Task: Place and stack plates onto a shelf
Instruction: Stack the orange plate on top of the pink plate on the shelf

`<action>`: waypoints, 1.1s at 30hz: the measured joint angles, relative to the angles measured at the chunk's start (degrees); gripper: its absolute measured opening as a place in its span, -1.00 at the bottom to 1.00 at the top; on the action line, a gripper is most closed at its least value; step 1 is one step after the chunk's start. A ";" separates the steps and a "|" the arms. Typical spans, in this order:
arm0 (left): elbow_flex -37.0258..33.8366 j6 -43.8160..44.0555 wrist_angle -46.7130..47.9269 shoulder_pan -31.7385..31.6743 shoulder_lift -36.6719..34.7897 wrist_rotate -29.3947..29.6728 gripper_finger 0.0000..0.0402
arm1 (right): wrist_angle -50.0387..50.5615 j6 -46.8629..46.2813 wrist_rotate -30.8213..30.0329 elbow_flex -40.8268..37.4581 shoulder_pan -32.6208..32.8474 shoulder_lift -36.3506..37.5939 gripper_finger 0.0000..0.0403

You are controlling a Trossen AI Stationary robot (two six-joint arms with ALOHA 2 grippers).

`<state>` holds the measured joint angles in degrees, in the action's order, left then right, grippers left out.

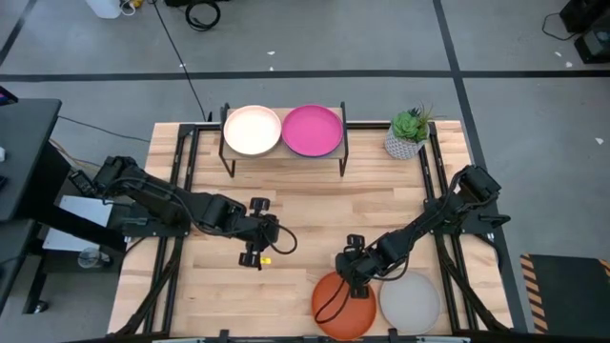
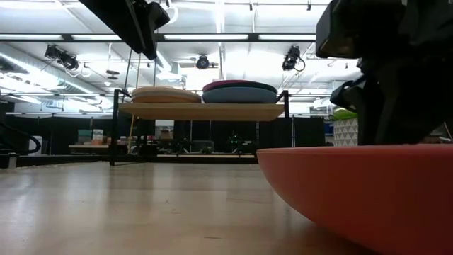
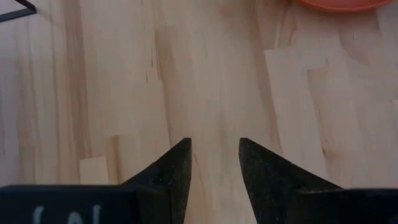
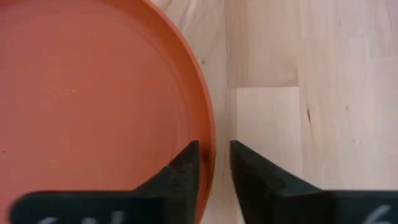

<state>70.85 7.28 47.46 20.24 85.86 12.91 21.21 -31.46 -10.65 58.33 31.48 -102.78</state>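
On the shelf [image 1: 284, 152] sit two stacks, one topped by a cream plate [image 1: 252, 131] and one by a pink plate [image 1: 312, 131]; the low view shows further plates under the cream stack [image 2: 166, 94] and the pink stack [image 2: 239, 92]. An orange plate [image 1: 335, 307] and a grey plate [image 1: 410, 301] lie flat near the table's near edge. My right gripper [image 1: 355, 276] is open at the orange plate's far rim, one finger over the plate's inside and one outside it. My left gripper [image 1: 263, 238] hangs open over bare wood, left of the orange plate. My right gripper [image 4: 214, 163] straddles the orange plate's far rim [image 4: 208, 143] from above, with one finger inside the plate and one over the table. A strip of wood shows between the rim and the outer finger. I cannot tell whether either finger touches. The plate lies on the table.
A potted plant [image 1: 410, 133] stands right of the shelf at the far edge. A small yellow thing [image 1: 267, 259] lies by my left gripper. Bare wood stretches between the shelf and the two near plates. In the left wrist view the orange plate's edge [image 3: 339, 5] shows far off.
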 joint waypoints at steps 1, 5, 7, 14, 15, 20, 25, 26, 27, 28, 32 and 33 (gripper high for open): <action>0.00 -0.19 0.02 -0.01 0.00 0.00 -0.30 | -0.07 0.03 0.10 0.00 0.00 0.00 -0.61; 0.00 -0.25 0.04 -0.03 0.00 0.02 -0.30 | -0.43 -0.07 1.18 0.02 -0.15 0.10 -0.91; 0.00 -0.19 0.06 -0.01 0.00 0.18 -0.30 | -0.31 -0.07 1.88 0.04 -0.20 0.14 -0.93; 0.00 1.01 -2.70 0.71 0.84 4.93 -0.30 | 3.67 2.89 0.57 -0.02 -1.13 5.84 -0.90; -0.04 1.01 -3.13 1.20 1.23 5.84 -0.30 | 4.35 3.93 -0.20 -0.02 -1.43 7.16 -0.93; -0.04 1.35 -4.65 4.15 3.69 8.18 -0.30 | 7.64 9.04 -4.13 -0.02 -4.28 14.03 -0.94; -2.15 2.96 -7.80 7.32 5.01 10.38 -0.30 | 11.70 13.73 -5.65 -0.04 -9.85 20.21 -0.91; -3.82 3.02 -9.81 7.76 5.00 10.49 -0.30 | 12.09 14.83 -5.77 -0.04 -11.25 21.47 -0.91; -5.70 3.23 -11.74 8.19 4.84 10.65 -0.30 | 12.26 16.03 -5.79 -0.04 -12.75 22.64 -0.92; -7.51 3.97 -12.71 8.63 4.62 10.81 -0.30 | 12.24 17.07 -5.77 -0.04 -14.46 23.85 -0.92; -12.67 7.75 -15.89 9.02 4.46 11.04 -0.30 | 12.35 20.69 -4.27 1.17 -22.53 27.55 -0.92; -13.72 8.77 -16.31 9.09 4.46 11.04 -0.30 | 12.26 21.26 -3.84 1.96 -24.65 28.03 -0.92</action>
<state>57.13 16.05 31.15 29.33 90.32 23.95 33.47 -10.19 -14.50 60.29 6.84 -74.75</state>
